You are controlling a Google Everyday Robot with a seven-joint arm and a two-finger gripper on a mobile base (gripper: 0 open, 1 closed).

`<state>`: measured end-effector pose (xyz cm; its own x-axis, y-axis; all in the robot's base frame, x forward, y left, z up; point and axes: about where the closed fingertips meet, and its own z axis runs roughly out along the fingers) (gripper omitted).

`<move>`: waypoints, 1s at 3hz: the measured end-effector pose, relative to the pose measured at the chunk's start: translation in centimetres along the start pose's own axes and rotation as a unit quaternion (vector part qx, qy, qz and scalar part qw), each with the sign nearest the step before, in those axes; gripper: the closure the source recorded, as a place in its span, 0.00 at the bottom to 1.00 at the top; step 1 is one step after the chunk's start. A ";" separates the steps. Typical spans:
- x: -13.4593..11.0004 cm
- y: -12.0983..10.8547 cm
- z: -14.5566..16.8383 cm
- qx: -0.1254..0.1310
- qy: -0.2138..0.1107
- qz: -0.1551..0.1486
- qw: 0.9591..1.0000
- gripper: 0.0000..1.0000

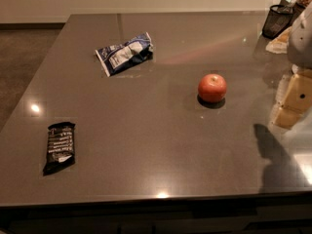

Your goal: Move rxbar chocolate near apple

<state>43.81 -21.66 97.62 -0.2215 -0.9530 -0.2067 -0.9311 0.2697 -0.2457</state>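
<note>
Rxbar (59, 147) lies flat on the table (146, 145) at about 8 o'clock from its centre, near the front-left edge, lettering up. It is well apart from the apple (212, 87), which sits at about 2 o'clock from centre. Bag (125, 52), blue and white, lies crumpled at 11 o'clock, while the gripper (295, 99) hangs at the apple's 3 o'clock by the right edge of view, apart from it; it is spread open.
</note>
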 end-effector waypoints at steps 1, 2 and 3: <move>0.0 0.0 0.0 0.000 0.000 0.000 1.000 0.00; -1.6 -0.4 0.1 -0.004 -0.012 -0.017 1.000 0.00; -5.2 -1.1 1.0 -0.015 -0.033 -0.048 0.998 0.00</move>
<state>46.30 -16.89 98.01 -0.1115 -0.9629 -0.2458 -0.9556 0.1718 -0.2395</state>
